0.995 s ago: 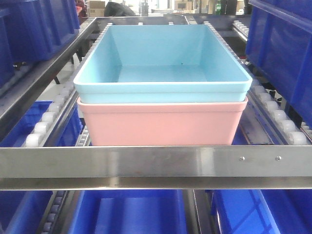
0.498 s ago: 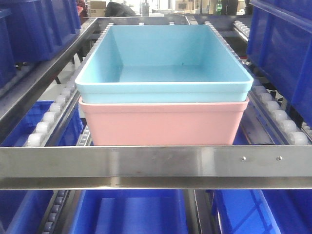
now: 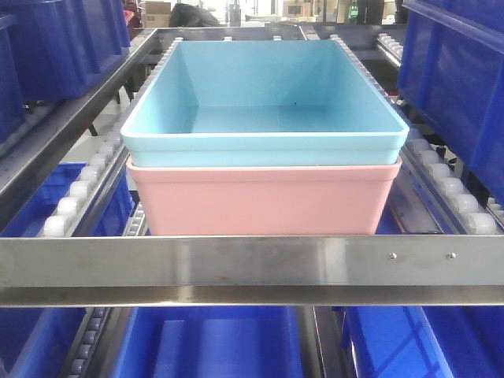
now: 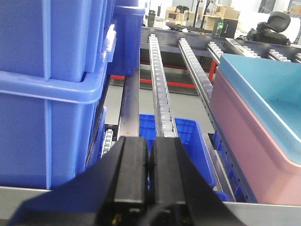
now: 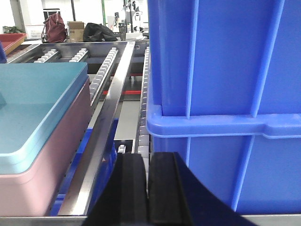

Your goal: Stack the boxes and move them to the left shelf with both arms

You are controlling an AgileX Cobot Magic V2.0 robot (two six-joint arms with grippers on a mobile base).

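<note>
The blue box [image 3: 264, 98] sits nested in the pink box [image 3: 264, 201] on the shelf [image 3: 252, 272] rollers behind its front bar, while the left pincer [image 4: 149, 162] and right pincer [image 5: 146, 181] flank the stack, each pressed together and holding nothing.
</note>
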